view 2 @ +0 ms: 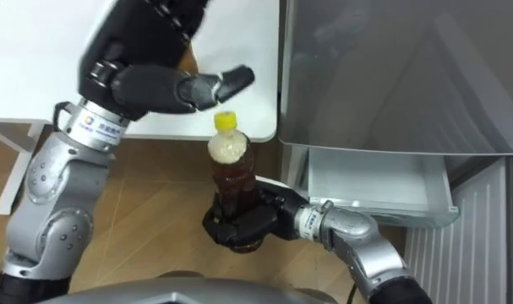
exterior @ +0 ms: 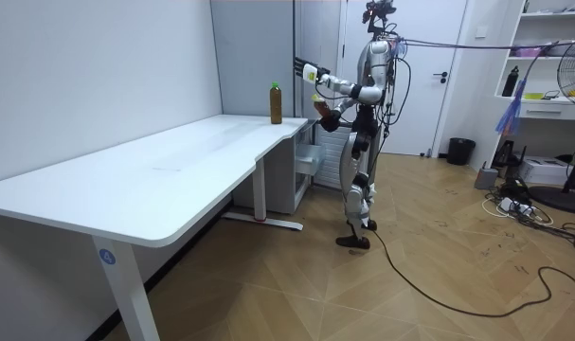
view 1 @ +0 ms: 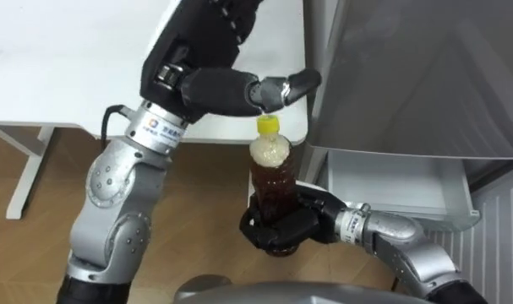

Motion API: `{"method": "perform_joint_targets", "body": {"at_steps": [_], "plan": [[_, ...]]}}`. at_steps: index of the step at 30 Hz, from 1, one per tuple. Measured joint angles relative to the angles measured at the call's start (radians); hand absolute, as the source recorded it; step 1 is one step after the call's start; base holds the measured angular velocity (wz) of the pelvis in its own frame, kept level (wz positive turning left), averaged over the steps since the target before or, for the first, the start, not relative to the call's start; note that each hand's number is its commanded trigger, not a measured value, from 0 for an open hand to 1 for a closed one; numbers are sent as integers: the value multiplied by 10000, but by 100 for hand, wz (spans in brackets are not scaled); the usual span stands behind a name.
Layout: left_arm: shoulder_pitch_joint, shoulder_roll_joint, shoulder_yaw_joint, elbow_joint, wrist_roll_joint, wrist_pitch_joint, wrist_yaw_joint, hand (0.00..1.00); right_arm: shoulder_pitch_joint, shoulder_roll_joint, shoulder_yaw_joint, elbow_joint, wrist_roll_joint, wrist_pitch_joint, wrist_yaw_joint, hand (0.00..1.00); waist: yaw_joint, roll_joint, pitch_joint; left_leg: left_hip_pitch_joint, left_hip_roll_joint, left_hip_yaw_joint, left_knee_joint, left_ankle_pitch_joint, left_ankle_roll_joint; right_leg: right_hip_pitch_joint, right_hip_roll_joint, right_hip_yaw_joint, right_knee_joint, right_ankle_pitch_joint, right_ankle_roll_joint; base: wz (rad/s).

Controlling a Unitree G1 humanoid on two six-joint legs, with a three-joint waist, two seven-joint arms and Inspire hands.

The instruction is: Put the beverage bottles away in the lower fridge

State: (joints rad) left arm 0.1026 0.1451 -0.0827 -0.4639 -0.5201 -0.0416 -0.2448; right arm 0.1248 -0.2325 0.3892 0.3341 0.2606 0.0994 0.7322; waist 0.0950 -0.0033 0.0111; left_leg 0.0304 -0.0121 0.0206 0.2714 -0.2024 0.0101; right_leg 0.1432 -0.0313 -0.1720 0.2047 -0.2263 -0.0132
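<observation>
Just beside the fridge's open lower drawer [view 1: 383,186], gripping the tea bottle [view 1: 271,173] low with the right hand [view 1: 281,230], fingers clenched round it, held upright, probably for a steady lowering in. Hovering the left hand [view 1: 277,89] above the yellow cap [view 1: 267,126], fingers loose, grasping nothing. Leaving a second bottle [exterior: 276,104] on the table [exterior: 173,161], farther from that drawer.

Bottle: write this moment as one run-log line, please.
right hand: shut on bottle | left hand: open, above cap | drawer: open | second bottle: on table
</observation>
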Motion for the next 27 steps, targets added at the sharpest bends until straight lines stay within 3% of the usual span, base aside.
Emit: {"method": "perform_joint_targets", "body": {"at_steps": [2, 3, 9, 13, 17, 22, 25, 27], "plan": [[0, -1, 542, -356, 3, -124, 235, 0, 331, 11, -260, -32, -4, -17, 0, 100, 185, 62, -20, 90, -4, 5, -39, -2, 1, 38, -8, 9, -5, 0, 1, 0], [0, -2, 906, -570, 0, -331, 392, 0, 502, 3, -339, -31, -13, -16, -17, 100, 249, 102, 5, 160, -9, 28, -60, -3, 1, 109, -14, 9, -13, -1, 3, 0], [7, -242, 2273, -1412, 63, -1249, 1736, 0, 997, 115, -928, -31, -619, -16, -93, 100, 618, 135, -22, 225, -25, 35, -132, 3, 2, 178, -12, 36, -179, -17, 23, 0], [7, -167, 2925, -1424, 399, -1507, 2653, 0, 998, 165, -1115, -31, -679, -32, -119, 100, 843, 116, -40, 368, -46, 16, -133, 4, 0, 347, -17, 11, -189, -14, 20, 0], [24, -183, 3912, -1385, 1357, -1785, 4115, 0, 1152, 237, -1510, -31, -682, -246, -349, 100, 1114, 132, -12, 397, -42, -3, -147, 3, -2, 386, -18, -86, -209, -10, 15, 2], [88, -195, 4865, -1345, 1710, -2271, 5581, 0, 1466, 291, -1851, -32, -683, -363, -547, 100, 1425, 238, 60, 494, -45, -67, -201, -11, -17, 563, -17, -273, -357, -7, 15, 1], [140, -190, 5431, -944, 2184, -2333, 6550, 0, 1557, 308, -1845, -31, -677, -330, -813, 100, 1631, 250, 14, 494, -39, -66, -240, -14, -30, 545, 1, -249, -454, -7, 12, 0], [347, -191, 5807, -383, 2188, -2311, 7322, 0, 1583, 369, -1818, -33, -666, -325, -993, 100, 1745, 272, -119, 499, -60, -72, -327, -4, -36, 542, -7, -261, -523, -2, 5, 0]]}}
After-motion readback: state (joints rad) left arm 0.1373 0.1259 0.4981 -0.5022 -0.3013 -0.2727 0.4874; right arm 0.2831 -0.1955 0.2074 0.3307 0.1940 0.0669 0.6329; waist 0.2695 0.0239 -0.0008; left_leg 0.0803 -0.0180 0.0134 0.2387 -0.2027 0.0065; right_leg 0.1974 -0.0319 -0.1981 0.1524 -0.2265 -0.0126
